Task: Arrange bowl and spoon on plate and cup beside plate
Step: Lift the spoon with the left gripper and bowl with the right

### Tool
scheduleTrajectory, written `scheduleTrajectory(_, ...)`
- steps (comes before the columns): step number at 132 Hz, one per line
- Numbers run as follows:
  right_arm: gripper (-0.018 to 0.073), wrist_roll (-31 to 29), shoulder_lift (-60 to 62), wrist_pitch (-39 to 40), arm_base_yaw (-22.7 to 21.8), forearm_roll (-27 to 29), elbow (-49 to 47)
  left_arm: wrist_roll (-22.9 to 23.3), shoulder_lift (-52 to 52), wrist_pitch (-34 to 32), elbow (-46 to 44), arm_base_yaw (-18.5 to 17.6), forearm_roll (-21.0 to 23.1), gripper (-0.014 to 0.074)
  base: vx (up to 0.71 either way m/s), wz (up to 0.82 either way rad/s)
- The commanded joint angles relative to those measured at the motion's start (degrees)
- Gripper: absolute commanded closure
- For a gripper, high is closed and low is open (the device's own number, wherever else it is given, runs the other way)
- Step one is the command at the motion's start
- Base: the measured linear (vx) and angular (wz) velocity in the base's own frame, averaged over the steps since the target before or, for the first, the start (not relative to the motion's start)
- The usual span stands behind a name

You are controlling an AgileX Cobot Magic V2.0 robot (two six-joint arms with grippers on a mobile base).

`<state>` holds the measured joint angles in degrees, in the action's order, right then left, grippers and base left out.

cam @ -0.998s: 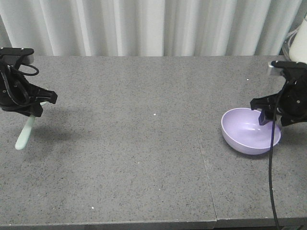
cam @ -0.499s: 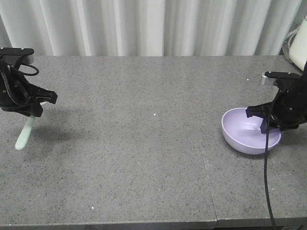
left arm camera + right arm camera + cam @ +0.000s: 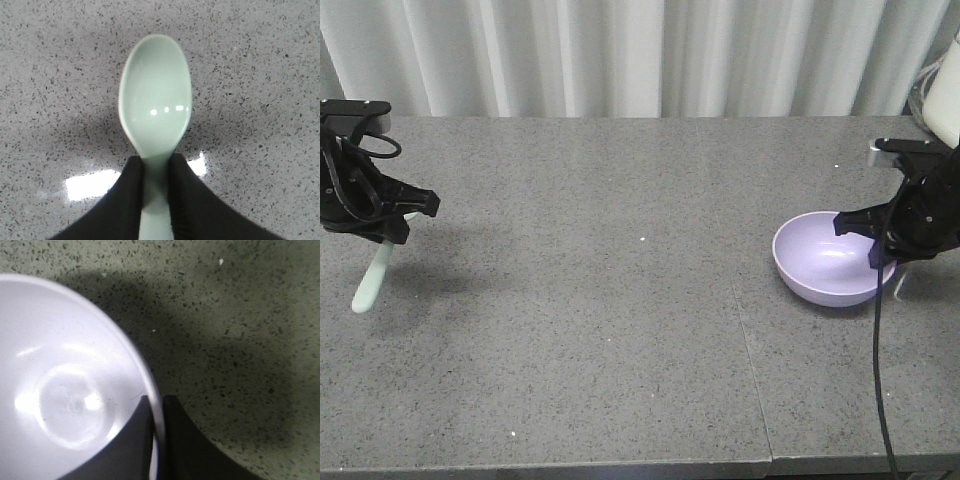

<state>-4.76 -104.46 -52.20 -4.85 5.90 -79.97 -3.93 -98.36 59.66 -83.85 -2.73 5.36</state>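
My left gripper (image 3: 392, 228) is shut on the pale mint-green spoon (image 3: 370, 280) at the table's far left. The spoon slants down from the fingers, with a shadow beside it on the table. In the left wrist view the fingers (image 3: 131, 187) of the left gripper (image 3: 156, 172) pinch the spoon (image 3: 155, 100) at its neck. At the right, my right gripper (image 3: 878, 248) is shut on the near-right rim of the lavender bowl (image 3: 820, 262). The right wrist view shows my right gripper (image 3: 158, 412) with one finger inside the bowl (image 3: 60, 385) and one outside. The plate and cup are out of view.
The grey speckled table (image 3: 620, 330) has a seam (image 3: 750, 340) running toward its front edge. White curtains (image 3: 620, 50) hang behind the table. A white object (image 3: 945, 90) stands at the back right corner. The right arm's cable (image 3: 878, 370) hangs over the table's right front.
The right gripper has raised the bowl slightly and shifted it a little to the left. The left arm and the spoon have not moved.
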Motion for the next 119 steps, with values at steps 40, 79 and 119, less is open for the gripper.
scheduleTrajectory(40,0.0566,-0.8,13.8,2.7,-0.4,0.7,-1.5,0.1,2.8,-1.6,-1.4,-0.4,0.8,0.0604,0.00,0.00)
scheduleTrajectory(79,0.0566,-0.8,19.0,4.0,-0.4,0.6,-1.5,0.1,2.8,-1.6,-1.4,-0.4,0.8,0.0604,0.00,0.00)
scheduleTrajectory(119,0.0566,-0.8,19.9,4.8,-0.4,0.4,-1.5,0.1,2.8,-1.6,-1.4,-0.4,0.8,0.0604,0.00,0.00)
